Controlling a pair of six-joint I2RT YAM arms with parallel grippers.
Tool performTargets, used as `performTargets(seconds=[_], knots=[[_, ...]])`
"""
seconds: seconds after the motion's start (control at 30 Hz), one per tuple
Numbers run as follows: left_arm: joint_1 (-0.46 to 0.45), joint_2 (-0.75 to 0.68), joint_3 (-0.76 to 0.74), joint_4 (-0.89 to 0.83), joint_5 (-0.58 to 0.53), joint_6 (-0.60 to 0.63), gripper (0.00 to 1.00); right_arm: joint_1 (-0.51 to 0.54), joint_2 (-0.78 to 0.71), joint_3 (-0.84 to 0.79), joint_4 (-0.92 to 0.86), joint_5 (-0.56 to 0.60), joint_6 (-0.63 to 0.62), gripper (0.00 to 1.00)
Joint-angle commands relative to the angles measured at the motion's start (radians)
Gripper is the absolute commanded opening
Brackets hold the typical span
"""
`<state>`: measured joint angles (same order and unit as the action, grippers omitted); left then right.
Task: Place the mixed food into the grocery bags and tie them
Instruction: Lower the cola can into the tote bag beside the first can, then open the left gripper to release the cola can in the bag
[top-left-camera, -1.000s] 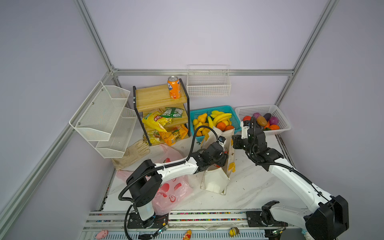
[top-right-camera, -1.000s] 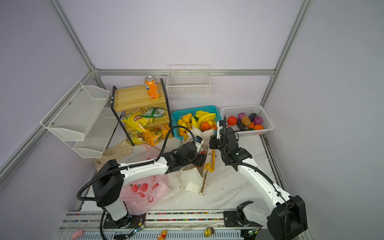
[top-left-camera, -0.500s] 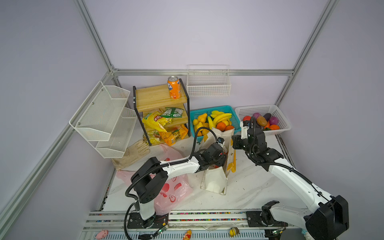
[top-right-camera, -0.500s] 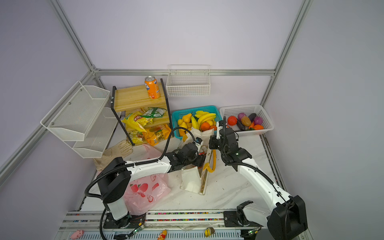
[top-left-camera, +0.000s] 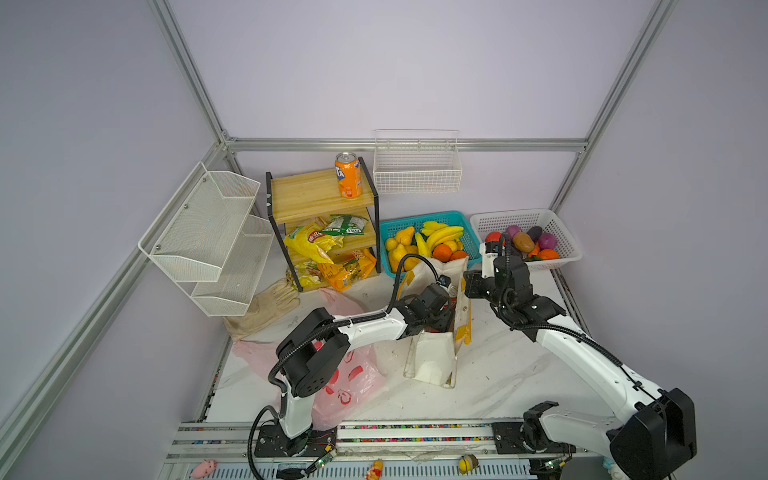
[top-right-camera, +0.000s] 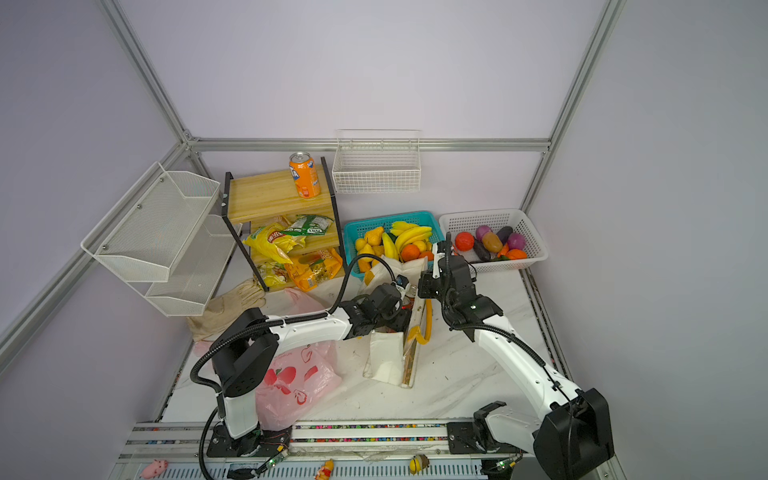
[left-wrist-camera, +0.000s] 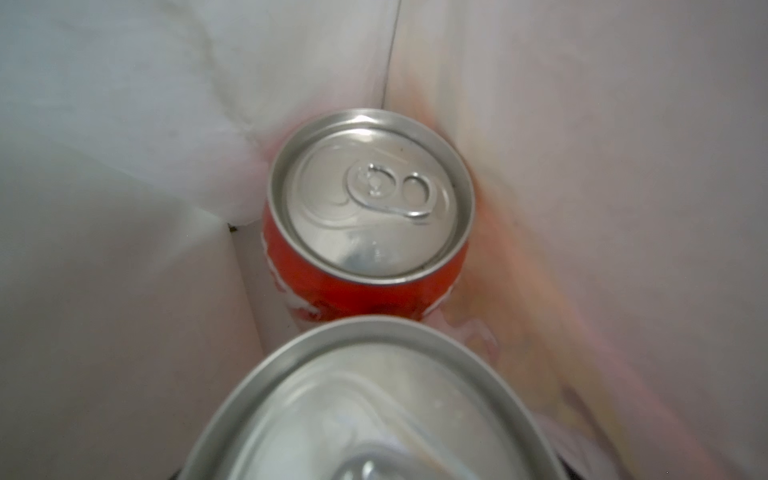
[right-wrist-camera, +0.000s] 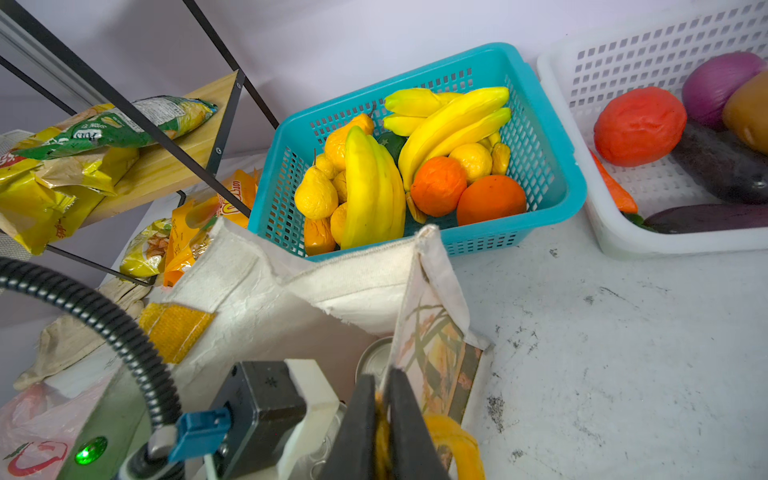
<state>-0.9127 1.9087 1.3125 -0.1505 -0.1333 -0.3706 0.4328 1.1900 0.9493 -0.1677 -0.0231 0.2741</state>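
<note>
Nearest the front rail, the pink plastic bag (top-left-camera: 353, 374) with red apple prints is lying slumped on the marble table (top-left-camera: 519, 374), partly under the left arm (top-left-camera: 365, 326). Just past it the white canvas tote (top-left-camera: 430, 361) is standing open. The left gripper (top-left-camera: 439, 316) is reaching down into its mouth, and with the jaws hidden there I cannot tell whether they are spread or gripping. In the left wrist view a silver can top (left-wrist-camera: 374, 415) is sitting close under the lens, and beyond it a red cola can (left-wrist-camera: 370, 195) is standing upright in a corner of the tote. The right gripper (right-wrist-camera: 381, 382) is pinching the tote's yellow handle (right-wrist-camera: 453, 440) at the rim, its fingers pressed together on it. Farther back, toy fruits (right-wrist-camera: 449, 120) are lying in the teal basket (right-wrist-camera: 540, 137), just beside a white basket (top-left-camera: 561, 232). An orange soda can (top-left-camera: 348, 174) is standing on the wooden shelf (top-left-camera: 311, 195).
</note>
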Motion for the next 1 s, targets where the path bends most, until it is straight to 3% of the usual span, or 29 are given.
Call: performTargets(seconds=[0.0, 0.53, 0.97], knots=[[0.004, 0.000, 0.121, 0.059, 0.011, 0.016, 0.53, -0.002, 0.002, 0.003, 0.022, -0.011, -0.021, 0.11], [0.009, 0.064, 0.062, 0.260, -0.043, 0.059, 0.56, -0.001, 0.017, 0.004, 0.017, -0.001, -0.024, 0.11], [0.015, 0.122, 0.057, 0.261, -0.003, 0.032, 0.65, -0.001, 0.021, -0.014, 0.016, 0.008, -0.027, 0.10]])
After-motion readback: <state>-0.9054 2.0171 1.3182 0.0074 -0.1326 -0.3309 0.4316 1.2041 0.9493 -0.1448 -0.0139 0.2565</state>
